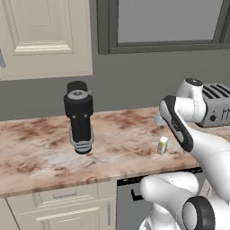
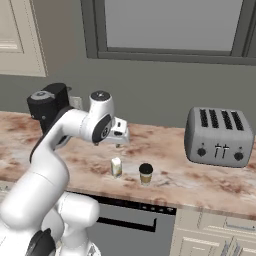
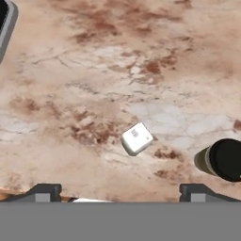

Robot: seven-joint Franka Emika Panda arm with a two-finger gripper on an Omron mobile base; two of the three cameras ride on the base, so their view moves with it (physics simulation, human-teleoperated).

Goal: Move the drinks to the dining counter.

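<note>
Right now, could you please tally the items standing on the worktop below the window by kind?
Drinks: 2, white carton and lidded tan cup
Coffee machines: 1, black
Toasters: 1, grey
Total: 4

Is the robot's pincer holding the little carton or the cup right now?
Neither. The pincer is open and hangs above the worktop. The carton and the cup both stand free on the stone below it.

Arm bent forward, fingers [image 3: 47,192] spread wide, pointing down.
</note>
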